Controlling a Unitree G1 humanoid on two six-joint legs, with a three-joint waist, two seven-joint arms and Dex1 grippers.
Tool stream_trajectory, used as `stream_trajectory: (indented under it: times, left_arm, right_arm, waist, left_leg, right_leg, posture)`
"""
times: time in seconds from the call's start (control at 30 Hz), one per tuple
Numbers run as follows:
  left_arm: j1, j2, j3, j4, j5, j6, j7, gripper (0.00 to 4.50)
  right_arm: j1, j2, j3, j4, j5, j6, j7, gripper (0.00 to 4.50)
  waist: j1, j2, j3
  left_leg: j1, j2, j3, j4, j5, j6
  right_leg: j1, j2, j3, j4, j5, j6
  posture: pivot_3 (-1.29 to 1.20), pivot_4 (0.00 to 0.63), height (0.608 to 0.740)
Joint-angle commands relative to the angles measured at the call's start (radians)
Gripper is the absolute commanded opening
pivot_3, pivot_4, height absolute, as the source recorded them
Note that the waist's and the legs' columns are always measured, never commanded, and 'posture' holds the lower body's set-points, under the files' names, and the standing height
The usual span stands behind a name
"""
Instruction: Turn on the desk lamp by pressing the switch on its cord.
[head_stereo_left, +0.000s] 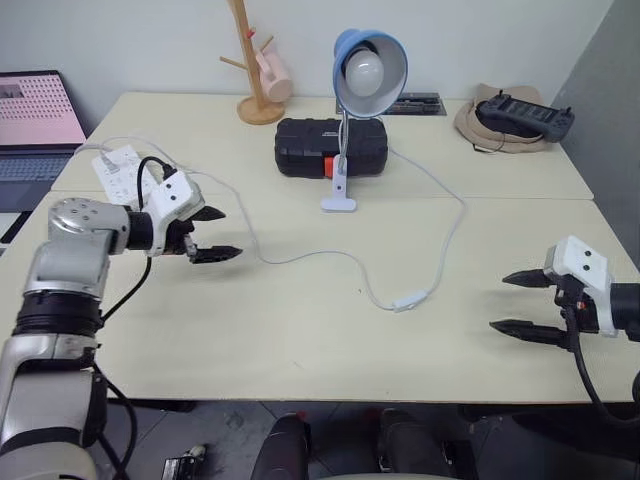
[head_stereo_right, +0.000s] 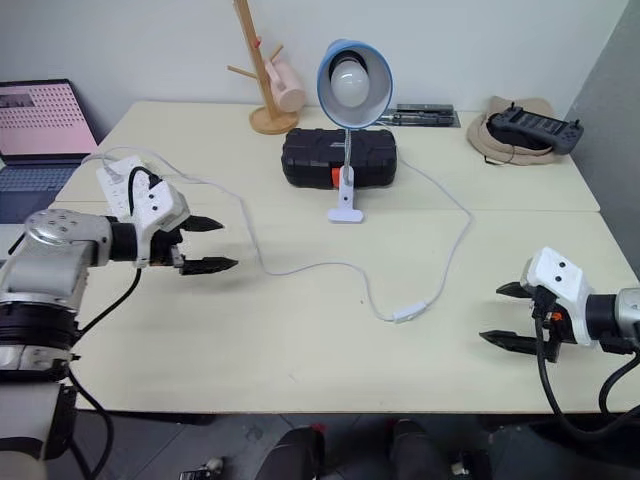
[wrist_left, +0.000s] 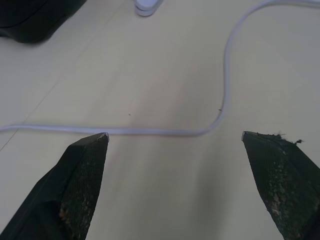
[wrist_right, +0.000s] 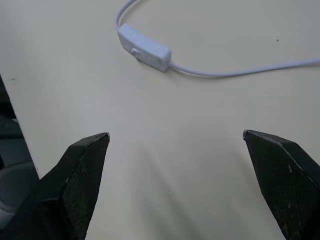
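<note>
Nearest, lower right of the frame: right pincer (head_stereo_left: 518, 302), fingers spread wide, pinching nothing, hovering over the pale surface (head_stereo_left: 300, 350) near its front edge. Left of centre: left pincer (head_stereo_left: 213, 234), likewise spread and empty, pointing toward the middle of the frame.

Lower centre: the switch (head_stereo_left: 410, 299), a small white oblong lying flat on the surface, well apart from both pincers (the right one is the closer, and its wrist view looks onto the switch (wrist_right: 144, 48)).

The cord (head_stereo_left: 452, 225) runs from the switch up the right side in a loop to the lamp; its other run (head_stereo_left: 300, 258) curves left past the left pincer toward a white power strip (head_stereo_left: 122, 168) at the left edge.

Upper centre: the desk lamp (head_stereo_left: 360, 90), blue shade tilted toward the viewer, white bulb unlit, white base on the surface. Just behind it, a black case (head_stereo_left: 305, 146).

Farthest: wooden peg stand (head_stereo_left: 250, 60) with a pink cup; laptop (head_stereo_left: 35, 120) at upper left; black controller (head_stereo_left: 522, 116) at upper right.
</note>
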Motion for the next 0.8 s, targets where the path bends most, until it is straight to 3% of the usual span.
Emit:
stream_trajectory:
  times: [0.03, 0.47, 0.8]
  left_arm:
    - [0.008, 0.015, 0.019, -0.033, -0.016, 0.000, 0.003, 4.46]
    - [0.048, 0.002, 0.025, -0.098, -0.047, -0.005, 0.016, 4.46]
    - [0.188, -0.061, -0.048, -0.460, -0.157, 0.126, -0.017, 4.46]
  right_arm:
    - [-0.056, 0.003, 0.029, 0.026, -0.022, -0.038, 0.009, 4.50]
    - [-0.228, 0.034, 0.189, 0.088, -0.063, -0.099, 0.073, 4.50]
    - [-0.456, 0.171, 0.456, 0.254, -0.219, -0.252, 0.190, 4.50]
  waist:
    - [0.000, 0.000, 0.000]
    - [0.000, 0.000, 0.000]
    - [0.000, 0.000, 0.000]
  left_leg:
    - [0.000, 0.000, 0.000, 0.000, 0.000, 0.000]
    - [-0.001, 0.000, -0.001, 0.000, 0.000, 0.000]
    - [-0.001, 0.002, -0.001, 0.000, 0.000, 0.000]
  right_leg:
    - [0.000, 0.000, 0.000, 0.000, 0.000, 0.000]
    - [-0.001, -0.001, -0.001, 0.000, 0.000, 0.000]
    - [-0.001, -0.002, 0.000, 0.000, 0.000, 0.000]
  posture:
    - [0.00, 0.150, 0.740]
    - [0.00, 0.150, 0.740]
    - [0.00, 0.150, 0.740]
